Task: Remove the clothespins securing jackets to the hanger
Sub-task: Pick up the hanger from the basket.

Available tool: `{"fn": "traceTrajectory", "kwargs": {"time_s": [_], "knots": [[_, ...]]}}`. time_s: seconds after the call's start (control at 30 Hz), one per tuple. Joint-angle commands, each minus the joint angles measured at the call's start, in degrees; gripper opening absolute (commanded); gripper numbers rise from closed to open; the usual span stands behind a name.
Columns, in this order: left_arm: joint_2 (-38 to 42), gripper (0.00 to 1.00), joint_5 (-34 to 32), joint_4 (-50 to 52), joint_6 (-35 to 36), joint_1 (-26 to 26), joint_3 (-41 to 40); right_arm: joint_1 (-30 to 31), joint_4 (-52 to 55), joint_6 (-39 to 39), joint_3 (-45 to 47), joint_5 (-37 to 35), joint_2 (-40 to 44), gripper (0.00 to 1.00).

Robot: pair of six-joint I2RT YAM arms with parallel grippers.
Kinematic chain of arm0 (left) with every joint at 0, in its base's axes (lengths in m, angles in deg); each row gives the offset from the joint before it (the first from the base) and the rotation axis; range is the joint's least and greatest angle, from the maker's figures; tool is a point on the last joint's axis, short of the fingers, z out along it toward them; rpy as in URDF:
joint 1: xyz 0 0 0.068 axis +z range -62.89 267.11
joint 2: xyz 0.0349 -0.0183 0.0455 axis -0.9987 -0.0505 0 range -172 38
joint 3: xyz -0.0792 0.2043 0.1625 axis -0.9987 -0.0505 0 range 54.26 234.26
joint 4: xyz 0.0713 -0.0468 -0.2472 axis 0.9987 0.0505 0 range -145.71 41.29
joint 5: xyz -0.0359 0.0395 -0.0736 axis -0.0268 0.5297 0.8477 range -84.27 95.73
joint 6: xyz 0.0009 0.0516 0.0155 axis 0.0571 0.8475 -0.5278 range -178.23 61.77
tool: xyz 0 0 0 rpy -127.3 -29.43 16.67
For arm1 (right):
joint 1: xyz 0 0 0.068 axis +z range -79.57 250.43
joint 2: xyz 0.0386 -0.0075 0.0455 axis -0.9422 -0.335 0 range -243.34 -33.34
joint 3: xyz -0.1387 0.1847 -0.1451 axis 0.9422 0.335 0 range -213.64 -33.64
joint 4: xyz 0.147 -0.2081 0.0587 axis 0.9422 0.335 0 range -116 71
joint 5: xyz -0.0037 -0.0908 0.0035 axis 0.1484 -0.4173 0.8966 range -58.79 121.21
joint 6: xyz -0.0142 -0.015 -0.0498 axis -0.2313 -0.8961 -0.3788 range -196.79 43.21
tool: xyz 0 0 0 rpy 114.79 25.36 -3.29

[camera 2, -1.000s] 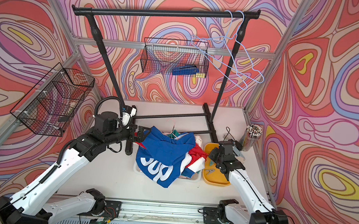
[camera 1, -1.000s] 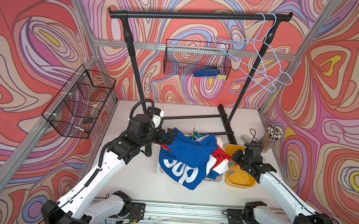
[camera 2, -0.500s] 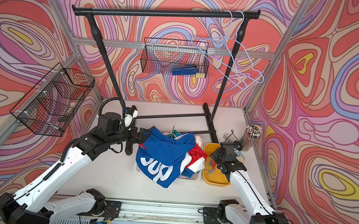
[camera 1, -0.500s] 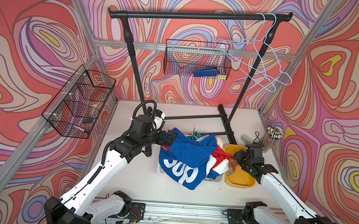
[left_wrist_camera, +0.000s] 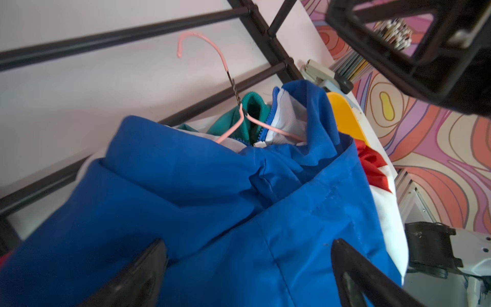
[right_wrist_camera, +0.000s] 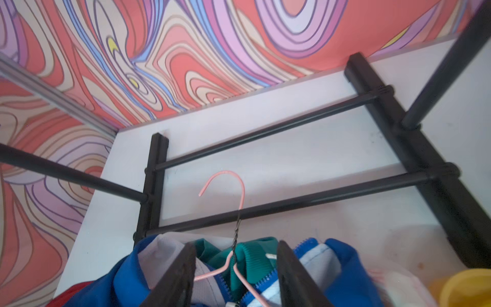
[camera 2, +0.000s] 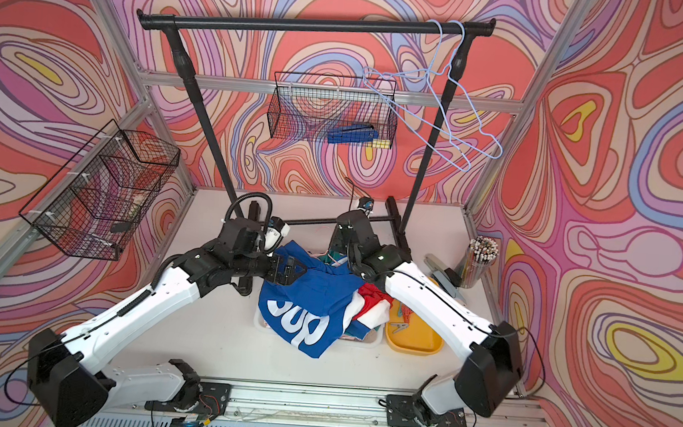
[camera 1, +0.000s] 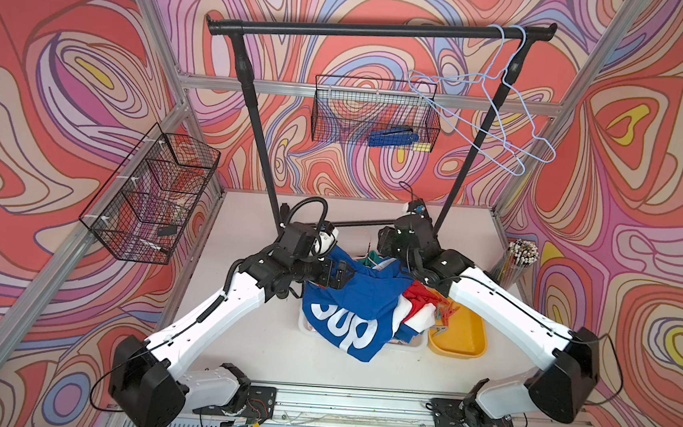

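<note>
Fingers [left_wrist_camera: 143, 268] of the left gripper [left_wrist_camera: 248, 243] are spread wide over the blue jacket [left_wrist_camera: 202, 191], and nothing is clamped between them. The right gripper [right_wrist_camera: 236, 244] is seen part-way open, with the twisted neck of the pink hanger [right_wrist_camera: 235, 236] between its fingers [right_wrist_camera: 178, 273] and clear of both.

A black garment rack [camera 1: 370, 37] is set toward the back edge of the table [camera 1: 263, 342]. The jackets [camera 1: 349, 302] are heaped mid-table before the rack's base, blue on top and a teal collar [right_wrist_camera: 252, 252] beneath. A yellow tray [camera 1: 463, 345] is placed just beside them, near the right edge. Several clothespins [camera 1: 447, 310] are seen in the tray's back left corner. Whether any remain on the hanger cannot be told.
</note>
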Motion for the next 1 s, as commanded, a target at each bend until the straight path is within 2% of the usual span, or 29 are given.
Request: {"fn": "traceTrajectory", "kwargs": {"time_s": [0.0,0.17,0.3,0.4,0.57,0.8,0.97], "knots": [[-3.3,0.95,-2.38,-1.51,-1.66,-2.87,1.27,0.18,-2.3,-0.04,2.2,3.53,-1.36,0.5],[-6.49,0.94,-6.55,-1.85,-1.94,-5.8,-1.48,0.18,-2.33,-0.73,1.91,5.53,-3.5,0.53],[-6.17,0.94,-7.52,-5.37,-4.04,-6.47,-7.31,0.09,-1.08,-2.31,-2.57,6.99,-6.94,0.6],[-5.98,0.94,-7.53,-8.52,-6.17,-6.64,-11.13,-0.38,0.98,-2.35,-6.31,7.2,-10.15,0.6],[-6.06,0.93,-7.83,-10.92,-8.19,-7.5,-14.75,-2.52,1.62,-0.55,-7.11,9.85,-12.98,0.53],[-6.95,0.93,-7.74,-13.64,-8.47,-8.45,-15.19,-2.55,1.2,-0.08,-7.21,12.34,-14.4,0.46],[-7.17,0.93,-7.81,-14.26,-8.63,-8.76,-15.62,-2.39,1.45,0.39,-7.03,14.39,-14.75,0.31]]}}
